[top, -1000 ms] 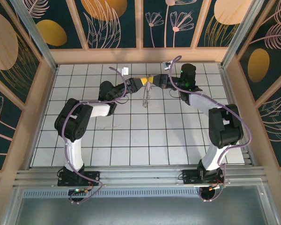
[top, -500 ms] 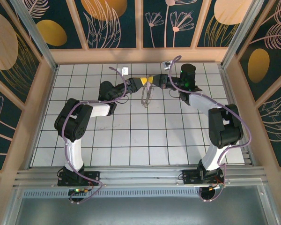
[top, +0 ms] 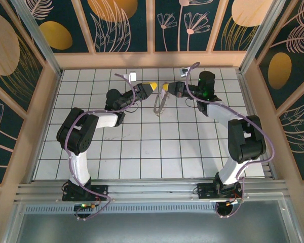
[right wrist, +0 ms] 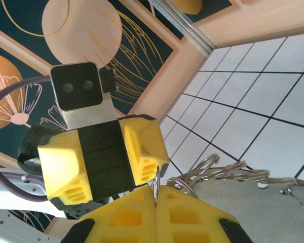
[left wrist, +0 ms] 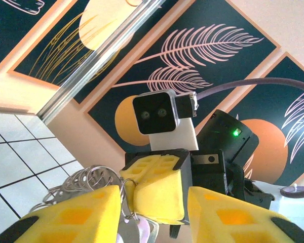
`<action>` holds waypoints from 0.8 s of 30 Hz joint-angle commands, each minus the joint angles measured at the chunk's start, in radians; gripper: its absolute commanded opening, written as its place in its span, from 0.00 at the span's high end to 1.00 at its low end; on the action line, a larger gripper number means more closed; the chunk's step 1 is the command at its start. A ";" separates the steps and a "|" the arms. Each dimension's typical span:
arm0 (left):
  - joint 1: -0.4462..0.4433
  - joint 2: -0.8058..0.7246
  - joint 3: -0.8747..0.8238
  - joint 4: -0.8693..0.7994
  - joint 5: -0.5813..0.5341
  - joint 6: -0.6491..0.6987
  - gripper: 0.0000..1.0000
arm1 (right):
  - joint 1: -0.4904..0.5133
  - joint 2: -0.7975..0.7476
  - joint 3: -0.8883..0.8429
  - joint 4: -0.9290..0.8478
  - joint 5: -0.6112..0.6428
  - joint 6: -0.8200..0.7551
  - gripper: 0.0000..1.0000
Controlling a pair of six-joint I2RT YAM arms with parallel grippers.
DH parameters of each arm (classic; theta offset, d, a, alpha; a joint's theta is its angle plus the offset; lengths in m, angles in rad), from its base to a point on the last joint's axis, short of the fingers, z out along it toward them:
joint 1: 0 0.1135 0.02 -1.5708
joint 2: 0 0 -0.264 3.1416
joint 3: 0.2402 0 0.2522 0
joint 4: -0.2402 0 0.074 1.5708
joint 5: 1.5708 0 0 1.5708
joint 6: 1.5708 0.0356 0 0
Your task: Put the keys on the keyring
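Over the far middle of the tiled floor my two grippers face each other, a small gap apart. My right gripper (top: 165, 89) (right wrist: 156, 215) is shut on the keyring (right wrist: 156, 186), a thin metal ring pinched edge-on between its yellow pads. The bunch (top: 159, 105) hangs from it toward the floor. A pale lilac key (left wrist: 138, 230) dangles from that ring beside my left gripper's left finger (left wrist: 66, 217). My left gripper (top: 152, 87) (left wrist: 152, 223) stands open, with the right gripper's pads (left wrist: 157, 187) just beyond its gap. It holds nothing.
Several loose split rings (left wrist: 81, 179) (right wrist: 218, 169) hang bunched beside the pinched ring. The wooden rear wall (top: 152, 59) runs close behind both grippers. White tiled floor (top: 142, 147) spreads toward the arm bases.
The two yellow tips were touching; now my left gripper has drawn back to the left, leaving a gap. Its jaws stand slightly wider. My right gripper still pinches the ring.
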 commanded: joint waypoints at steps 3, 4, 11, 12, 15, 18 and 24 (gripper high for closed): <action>0.003 0.015 0.035 0.069 0.036 -0.033 0.60 | 0.025 -0.049 0.011 0.080 -0.014 0.020 1.00; 0.002 0.018 0.038 0.070 0.041 -0.035 0.60 | 0.029 -0.047 0.015 0.079 -0.013 0.020 1.00; -0.007 0.020 0.052 0.066 0.064 -0.034 0.60 | 0.040 -0.030 0.031 0.093 -0.009 0.032 1.00; -0.008 0.020 0.049 0.066 0.065 -0.033 0.60 | 0.040 -0.030 0.033 0.096 -0.009 0.032 1.00; -0.008 0.017 0.042 0.062 0.059 -0.025 0.60 | 0.042 -0.032 0.032 0.095 -0.005 0.030 1.00; -0.008 0.021 0.045 0.057 0.061 -0.025 0.61 | 0.041 -0.033 0.031 0.099 -0.004 0.034 1.00; -0.010 0.022 0.042 0.030 0.059 -0.003 0.61 | 0.040 -0.032 0.033 0.101 0.004 0.036 1.00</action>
